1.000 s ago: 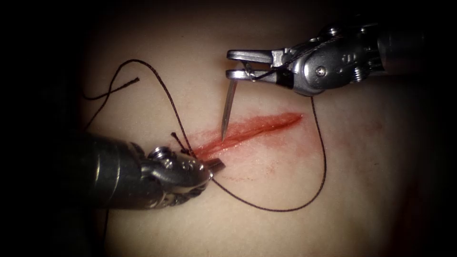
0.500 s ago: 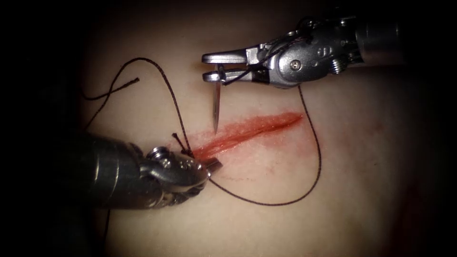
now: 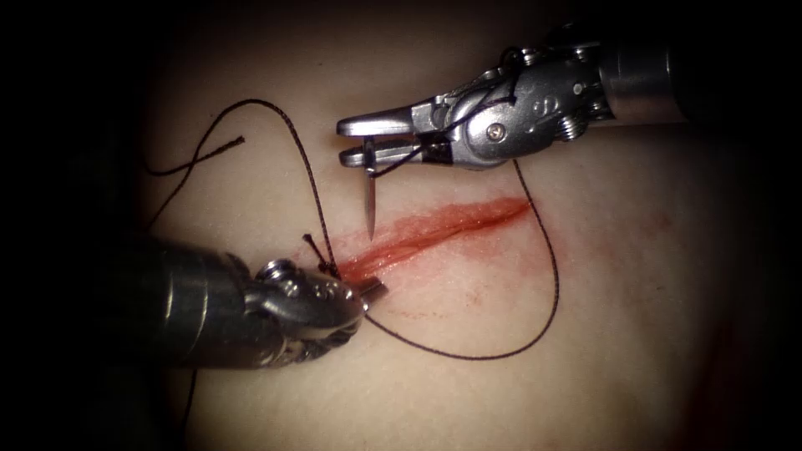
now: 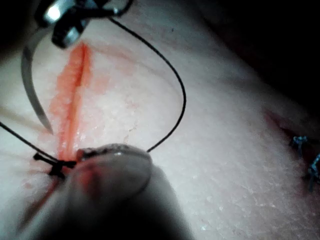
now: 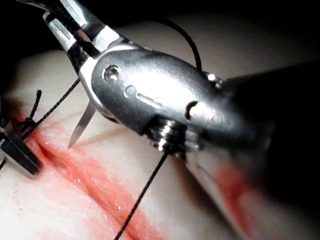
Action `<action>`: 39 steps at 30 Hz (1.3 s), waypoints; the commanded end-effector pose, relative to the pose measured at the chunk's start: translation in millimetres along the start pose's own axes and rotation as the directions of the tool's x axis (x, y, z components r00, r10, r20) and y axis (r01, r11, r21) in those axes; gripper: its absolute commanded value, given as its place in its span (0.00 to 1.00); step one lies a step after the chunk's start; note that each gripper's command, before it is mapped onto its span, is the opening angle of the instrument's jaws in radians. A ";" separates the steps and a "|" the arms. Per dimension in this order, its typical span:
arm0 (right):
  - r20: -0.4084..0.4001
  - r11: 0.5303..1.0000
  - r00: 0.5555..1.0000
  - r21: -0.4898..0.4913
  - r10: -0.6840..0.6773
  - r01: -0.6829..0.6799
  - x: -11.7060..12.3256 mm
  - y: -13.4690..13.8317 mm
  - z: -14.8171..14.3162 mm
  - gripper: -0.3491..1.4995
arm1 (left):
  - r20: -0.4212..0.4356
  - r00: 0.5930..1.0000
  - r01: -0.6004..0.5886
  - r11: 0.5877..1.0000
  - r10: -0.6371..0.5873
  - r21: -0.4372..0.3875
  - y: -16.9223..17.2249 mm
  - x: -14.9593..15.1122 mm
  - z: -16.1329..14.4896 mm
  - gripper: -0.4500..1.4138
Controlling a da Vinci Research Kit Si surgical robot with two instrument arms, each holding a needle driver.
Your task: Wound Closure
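Right tool [image 3: 355,140], jaws clamped on the curved needle [image 3: 368,196] near its thread end, holds it clear of the tissue [image 3: 635,334], its tip hanging just above the left part of the cut [image 3: 434,227]. Dark thread [image 3: 547,284] loops from that tool down the cut's right side to the left tool [image 3: 374,289], whose tip rests beside a knot [image 3: 322,255] at the cut's left end; whether its jaws grip anything cannot be told.
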 end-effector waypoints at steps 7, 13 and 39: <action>-0.002 0.999 0.999 -0.001 -0.044 0.044 -0.6 0.5 1.5 0.00 | 0.002 1.000 0.002 1.000 -0.002 -0.003 0.3 -0.1 0.6 0.03; -0.001 0.998 0.998 0.009 -0.058 0.058 -1.2 -0.4 1.7 0.00 | 0.003 1.000 0.005 1.000 -0.005 -0.005 0.3 0.0 0.5 0.03; -0.001 0.997 0.997 0.020 -0.078 0.078 -0.3 0.3 1.0 0.00 | 0.001 1.000 0.017 1.000 -0.017 0.002 0.1 -0.2 0.6 0.04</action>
